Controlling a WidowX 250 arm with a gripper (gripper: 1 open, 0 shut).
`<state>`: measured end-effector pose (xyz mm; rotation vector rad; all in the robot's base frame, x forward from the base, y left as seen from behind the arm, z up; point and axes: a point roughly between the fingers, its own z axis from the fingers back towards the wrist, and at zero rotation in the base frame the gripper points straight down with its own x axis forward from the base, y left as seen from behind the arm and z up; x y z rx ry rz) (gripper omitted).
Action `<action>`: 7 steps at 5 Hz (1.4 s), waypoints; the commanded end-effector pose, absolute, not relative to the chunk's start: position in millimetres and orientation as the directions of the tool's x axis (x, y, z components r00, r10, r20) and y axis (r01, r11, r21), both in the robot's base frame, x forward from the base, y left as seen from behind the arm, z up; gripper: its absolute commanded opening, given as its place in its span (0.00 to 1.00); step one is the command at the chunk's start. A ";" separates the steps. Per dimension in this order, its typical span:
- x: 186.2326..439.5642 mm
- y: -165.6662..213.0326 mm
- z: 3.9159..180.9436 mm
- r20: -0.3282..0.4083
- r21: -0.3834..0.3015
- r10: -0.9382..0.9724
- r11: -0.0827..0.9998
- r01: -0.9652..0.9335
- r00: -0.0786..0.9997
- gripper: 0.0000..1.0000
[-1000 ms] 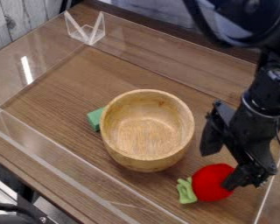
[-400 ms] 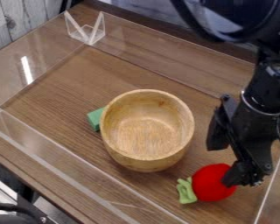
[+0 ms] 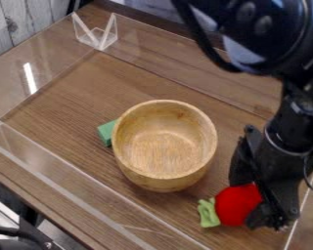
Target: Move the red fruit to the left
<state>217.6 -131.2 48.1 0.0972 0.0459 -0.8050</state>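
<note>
Since the earlier pictures the black arm has dropped lower and nearer, so that the gripper now sits down around the red fruit, one finger on its far-left side and the other at its right. The jaws are spread wide, straddling the fruit, and it is hard to tell whether they touch it. The fruit itself has not shifted: it lies on the desk at the near right, just to the right of the bowl.

The fruit is small, round and matte red, with a pale green leafy end pointing left. The bowl is turned light wood, round and deep, with nothing inside. A flat green piece peeks out from behind its left side. The desk is dark wood grain, fenced by clear plastic walls. The bowl stands diagonally behind the fruit, to its left.
</note>
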 end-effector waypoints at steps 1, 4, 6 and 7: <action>223.0 -141.2 61.2 -0.035 0.094 -0.706 0.703 0.705 0.708 1.00; 231.9 -117.7 107.5 0.010 0.145 -0.544 0.831 0.537 0.839 0.00; 251.4 -58.1 141.6 0.047 0.182 -0.254 0.953 0.242 0.966 0.00; 260.3 -20.3 152.1 0.070 0.192 -0.071 0.980 0.056 0.995 0.00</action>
